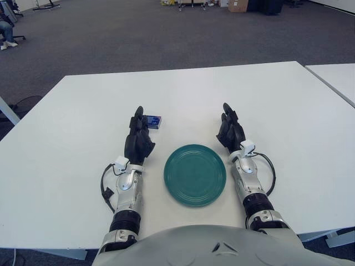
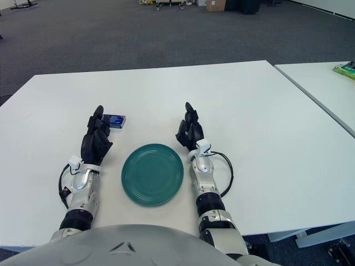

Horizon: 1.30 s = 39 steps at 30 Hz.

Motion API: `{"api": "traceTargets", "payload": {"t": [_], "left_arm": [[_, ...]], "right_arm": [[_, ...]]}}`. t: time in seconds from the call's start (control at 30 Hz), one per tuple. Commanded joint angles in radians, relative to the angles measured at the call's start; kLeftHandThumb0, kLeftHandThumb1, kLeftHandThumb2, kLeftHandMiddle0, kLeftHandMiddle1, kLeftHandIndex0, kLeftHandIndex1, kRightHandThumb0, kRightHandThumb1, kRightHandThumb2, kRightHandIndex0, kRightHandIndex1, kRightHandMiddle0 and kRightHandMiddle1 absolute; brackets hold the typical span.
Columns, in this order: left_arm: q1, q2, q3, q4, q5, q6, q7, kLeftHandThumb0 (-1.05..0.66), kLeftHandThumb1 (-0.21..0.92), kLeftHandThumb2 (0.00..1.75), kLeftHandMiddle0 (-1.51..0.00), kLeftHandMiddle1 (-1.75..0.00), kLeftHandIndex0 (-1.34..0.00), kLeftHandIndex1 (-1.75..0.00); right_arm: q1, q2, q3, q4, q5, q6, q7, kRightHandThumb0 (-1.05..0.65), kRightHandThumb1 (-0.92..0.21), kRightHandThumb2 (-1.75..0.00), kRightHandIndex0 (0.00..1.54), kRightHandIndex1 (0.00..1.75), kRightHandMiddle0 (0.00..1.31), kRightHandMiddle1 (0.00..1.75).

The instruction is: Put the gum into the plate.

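White table [image 1: 83,111] underfoot, broad and bare at the far end, set in a big room with dark grey carpet [image 1: 138,33]. Off to the right, a second white table [image 1: 338,77], parted from the first by a narrow gap, with a green item [image 2: 346,69] on it in the right eye view. At the far wall, boxes [image 1: 238,5] and wheeled stands; top left, a seated person [image 1: 6,30] half out of view. Nearer in, a green plate [image 1: 194,174] flat on the table, nothing in it, sitting between the two forearms. Left hand [image 1: 138,136] just left of the plate, palm down, black fingers stretched forward and loosely apart, clasping nothing. Right at its fingertips, the gum [image 1: 152,121], a small blue pack lying flat, beyond the plate and up to its left, apart from the rim. Touching the pack or only beside it, hard to tell. Right hand [image 1: 230,132] on the plate's right, likewise laid out forward, fingers extended and loose, nothing in them. Black cables [image 1: 270,172] looped by each wrist. Between gum and plate, only bare table, nothing in the way. Along the bottom edge, the grey torso [image 1: 222,246].
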Motion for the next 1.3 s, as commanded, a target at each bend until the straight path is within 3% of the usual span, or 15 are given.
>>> {"api": "traceTargets", "payload": {"t": [0.0, 0.27, 0.37, 0.43, 0.5, 0.57, 0.63, 0.7, 0.8, 0.9, 1.03, 1.13, 1.27], "left_arm": [[0.084, -0.035, 0.008, 0.096, -0.024, -0.008, 0.001, -1.01, 0.92, 0.91, -0.14, -0.01, 0.00, -0.25], [0.083, -0.036, 0.012, 0.090, -0.042, -0.009, -0.021, -1.01, 0.92, 0.90, -0.15, -0.01, 0.00, -0.29], [0.087, -0.038, 0.015, 0.073, -0.066, 0.006, -0.043, -1.01, 0.92, 0.86, -0.16, -0.01, 0.00, -0.41], [0.098, -0.028, 0.008, -0.012, -0.096, 0.059, -0.059, -1.03, 0.92, 0.77, -0.21, -0.02, 0.00, -0.67], [0.107, -0.016, 0.001, -0.091, -0.116, 0.110, -0.064, -1.04, 0.92, 0.73, -0.23, -0.02, 0.00, -0.77], [0.106, 0.040, -0.002, -0.292, -0.133, 0.219, -0.038, -1.02, 0.92, 0.62, -0.26, -0.02, -0.01, -0.86], [0.094, 0.081, 0.012, -0.461, -0.060, 0.263, 0.026, -0.99, 0.92, 0.53, -0.27, -0.02, -0.01, -0.87], [0.077, 0.101, 0.047, -0.525, 0.076, 0.219, 0.093, -0.96, 0.92, 0.47, -0.28, -0.02, 0.00, -0.87], [0.024, 0.143, 0.114, -0.464, 0.346, 0.060, 0.250, -0.95, 0.92, 0.41, -0.29, -0.02, 0.00, -0.86], [-0.061, 0.228, 0.141, -0.395, 0.560, -0.017, 0.407, -0.97, 0.92, 0.36, -0.29, -0.02, 0.00, -0.85], [-0.237, 0.421, 0.118, -0.295, 0.742, 0.017, 0.529, -1.02, 0.92, 0.34, -0.32, -0.03, 0.00, -0.91], [-0.283, 0.499, 0.084, -0.259, 0.840, 0.048, 0.598, -1.04, 0.92, 0.35, -0.33, -0.03, 0.00, -0.98], [-0.336, 0.614, -0.004, -0.264, 1.040, 0.162, 0.640, -1.05, 0.92, 0.39, -0.32, -0.02, 0.00, -0.98]], "right_arm": [[0.110, 0.002, -0.020, 0.085, 0.026, 0.015, 0.000, -0.76, -0.92, -0.95, 0.01, 0.00, 0.00, 0.15], [0.117, 0.006, -0.020, 0.067, 0.029, 0.038, -0.003, -0.77, -0.92, -0.94, 0.01, 0.00, 0.00, 0.15], [0.120, 0.007, -0.019, 0.060, 0.029, 0.044, -0.003, -0.77, -0.92, -0.94, 0.01, 0.00, 0.00, 0.14], [0.124, 0.009, -0.017, 0.052, 0.030, 0.048, -0.001, -0.78, -0.92, -0.94, 0.00, 0.00, 0.00, 0.14], [0.127, 0.009, -0.017, 0.046, 0.030, 0.052, 0.001, -0.78, -0.92, -0.94, 0.00, 0.00, 0.00, 0.14], [0.125, 0.009, -0.015, 0.044, 0.029, 0.055, 0.006, -0.77, -0.92, -0.94, 0.00, 0.00, 0.00, 0.14], [0.124, 0.008, -0.014, 0.042, 0.029, 0.057, 0.009, -0.77, -0.92, -0.94, 0.01, 0.00, 0.00, 0.14], [0.121, 0.007, -0.015, 0.040, 0.029, 0.061, 0.011, -0.77, -0.92, -0.94, 0.01, 0.00, 0.00, 0.14], [0.113, 0.003, -0.015, 0.040, 0.027, 0.070, 0.010, -0.76, -0.92, -0.93, 0.01, 0.01, 0.00, 0.14], [0.107, -0.006, -0.010, 0.040, 0.008, 0.066, -0.003, -0.74, -0.92, -0.93, 0.02, 0.01, 0.00, 0.19], [0.122, -0.020, 0.005, 0.002, -0.038, 0.052, -0.039, -0.71, -0.92, -0.93, 0.04, 0.01, 0.00, 0.25], [0.130, -0.018, 0.008, -0.017, -0.046, 0.049, -0.051, -0.69, -0.92, -0.93, 0.04, 0.01, 0.00, 0.29], [0.144, 0.004, -0.001, -0.046, -0.026, 0.022, -0.062, -0.66, -0.92, -0.94, 0.05, 0.01, 0.00, 0.36]]}}
